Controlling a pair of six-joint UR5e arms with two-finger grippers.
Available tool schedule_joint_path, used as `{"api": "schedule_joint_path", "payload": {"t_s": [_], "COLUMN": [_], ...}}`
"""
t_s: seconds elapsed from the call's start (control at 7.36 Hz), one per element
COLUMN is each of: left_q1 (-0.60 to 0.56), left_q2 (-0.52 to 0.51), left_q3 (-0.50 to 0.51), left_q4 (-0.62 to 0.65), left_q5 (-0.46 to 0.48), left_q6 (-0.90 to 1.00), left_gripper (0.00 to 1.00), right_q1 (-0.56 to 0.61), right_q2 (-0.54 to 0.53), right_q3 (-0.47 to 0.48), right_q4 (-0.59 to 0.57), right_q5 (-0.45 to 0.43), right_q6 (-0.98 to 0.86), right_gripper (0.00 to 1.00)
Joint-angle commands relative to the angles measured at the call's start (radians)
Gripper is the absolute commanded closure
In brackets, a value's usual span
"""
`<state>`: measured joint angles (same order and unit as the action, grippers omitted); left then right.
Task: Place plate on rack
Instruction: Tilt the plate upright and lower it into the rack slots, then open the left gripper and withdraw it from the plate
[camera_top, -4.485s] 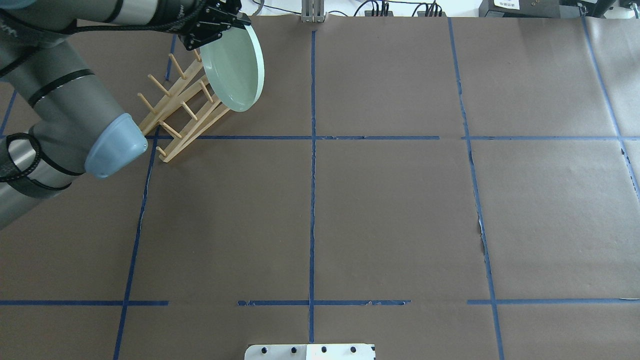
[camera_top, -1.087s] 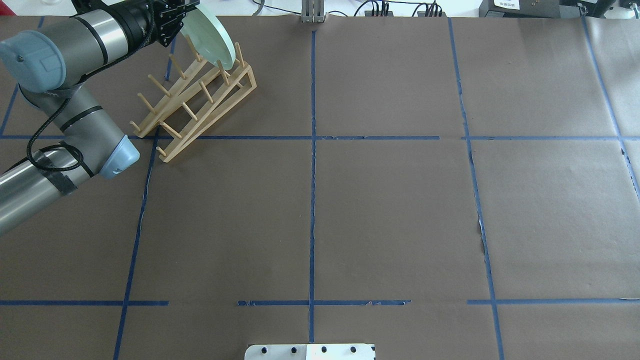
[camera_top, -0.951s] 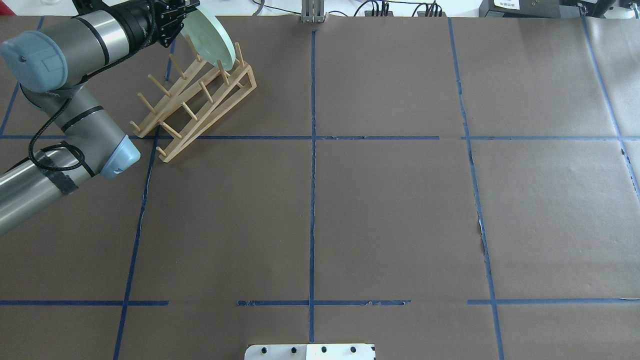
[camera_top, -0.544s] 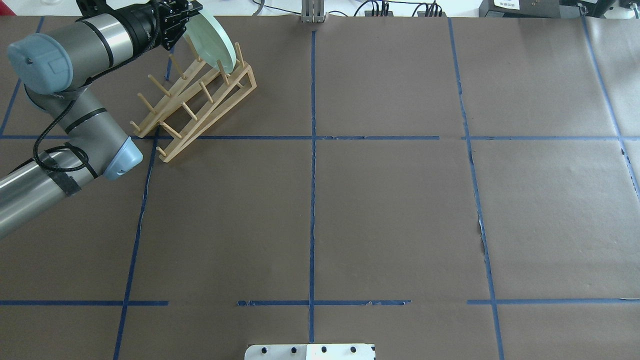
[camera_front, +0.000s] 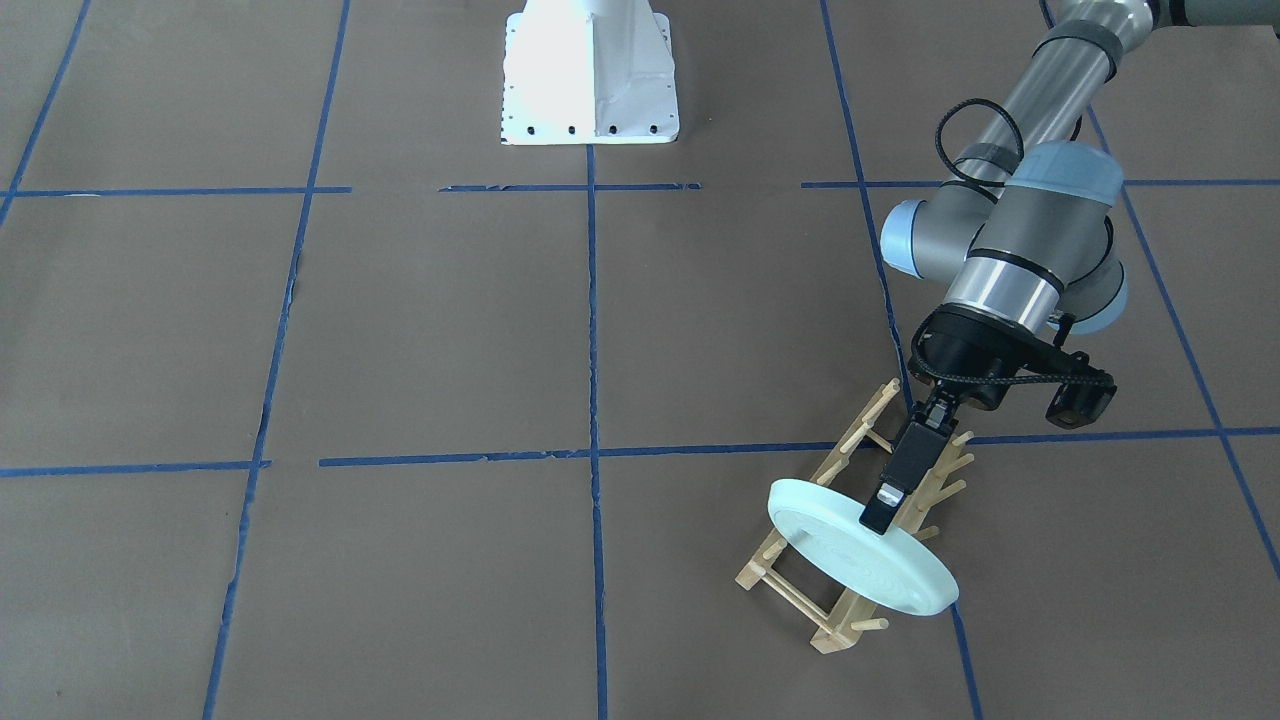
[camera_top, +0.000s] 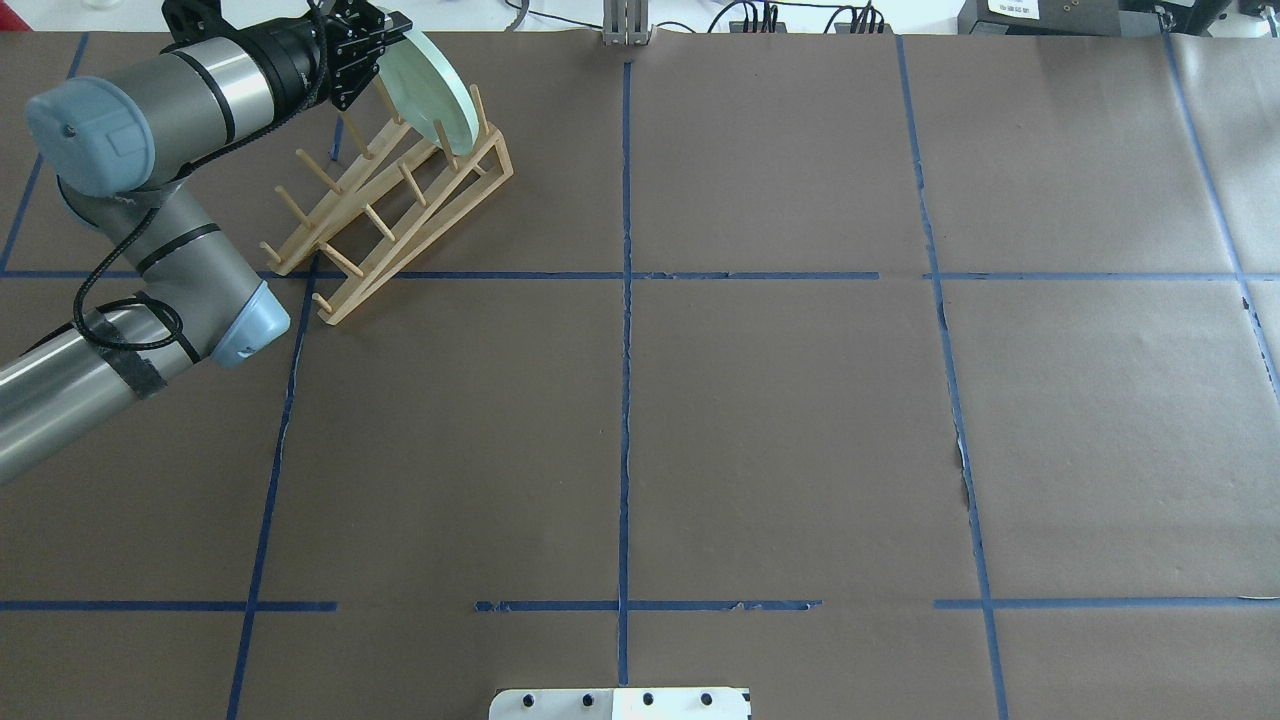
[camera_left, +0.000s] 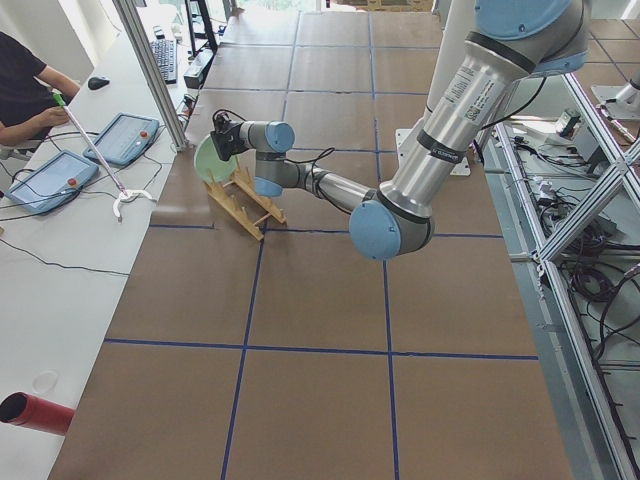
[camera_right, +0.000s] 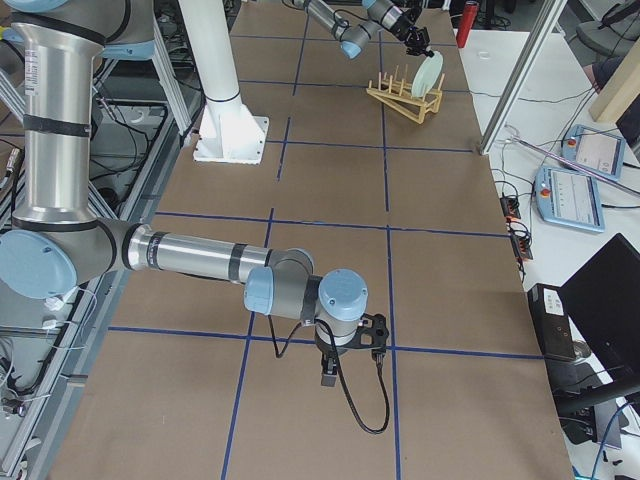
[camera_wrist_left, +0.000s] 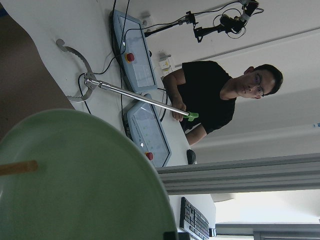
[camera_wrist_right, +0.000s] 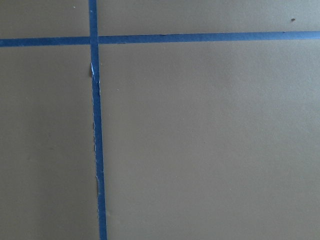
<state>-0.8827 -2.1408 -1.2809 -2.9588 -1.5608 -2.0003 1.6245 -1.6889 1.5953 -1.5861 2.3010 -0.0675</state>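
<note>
The plate (camera_front: 850, 560) is in the lower right of the front view. It stands tipped up at one end of the rack (camera_top: 420, 245), and wooden pegs stick up right beside it. In the overhead view the plate and rack sit in the upper left corner, and the rack lies slanted on the table (camera_top: 800, 400).

The left gripper (camera_front: 880, 515) reaches down to the top edge of the plate. One black finger lies across the plate's face, and the fingers look pinched onto the rim. In the left wrist view the green plate fills the lower left, with one peg poking across it at the far left edge.

The right gripper (camera_right: 328, 378) is in the lower middle of the right side view. It points down at the brown paper, close to a blue tape line (camera_right: 330, 345). It is too small there for me to tell if its fingers are apart or together. Its own camera shows only brown paper and blue tape.

A man in a black shirt (camera_wrist_left: 220, 95) sits at the white desk and holds a long metal stick (camera_wrist_left: 135, 95).
</note>
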Motion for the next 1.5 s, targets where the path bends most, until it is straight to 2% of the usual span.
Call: {"api": "schedule_joint_path", "payload": {"t_s": [0.0,0.14,0.41,0.54,0.68,0.82,0.95,1.09,1.22,1.36], "left_q1": [-0.002,-0.015,-0.128,-0.187,-0.261,-0.284,-0.323,-0.381,-0.428,-0.503], "left_q2": [-0.001,-0.001,0.019,0.077,0.143,0.241,0.330,0.390,0.410,0.447], "left_q3": [-0.001,-0.012,-0.136,-0.202,-0.250,-0.341,-0.395,-0.408,-0.422,-0.460], "left_q4": [0.003,0.015,0.287,0.417,0.575,0.734,0.841,0.954,1.128,1.249], "left_q5": [-0.010,-0.039,-0.344,-0.493,-0.633,-0.656,-0.657,-0.659,-0.657,-0.657], "left_q6": [0.079,0.140,0.298,0.434,0.691,0.903,1.119,1.346,1.622,1.837], "left_gripper": [0.00,0.00,0.00,0.00,0.00,0.00,0.00,0.00,0.00,0.00], "right_q1": [0.000,0.000,0.000,0.000,0.000,0.000,0.000,0.000,0.000,0.000], "right_q2": [0.000,0.000,0.000,0.000,0.000,0.000,0.000,0.000,0.000,0.000], "right_q3": [0.000,0.000,0.000,0.000,0.000,-0.001,0.000,0.000,0.000,-0.001], "right_q4": [0.000,0.000,0.000,0.000,0.000,0.000,0.000,0.000,0.000,0.000], "right_q5": [0.000,0.000,0.000,0.000,0.000,0.000,0.000,0.000,0.000,0.000], "right_q6": [0.000,0.000,0.000,0.000,0.000,0.000,0.000,0.000,0.000,0.000], "right_gripper": [0.00,0.00,0.00,0.00,0.00,0.00,0.00,0.00,0.00,0.00]}}
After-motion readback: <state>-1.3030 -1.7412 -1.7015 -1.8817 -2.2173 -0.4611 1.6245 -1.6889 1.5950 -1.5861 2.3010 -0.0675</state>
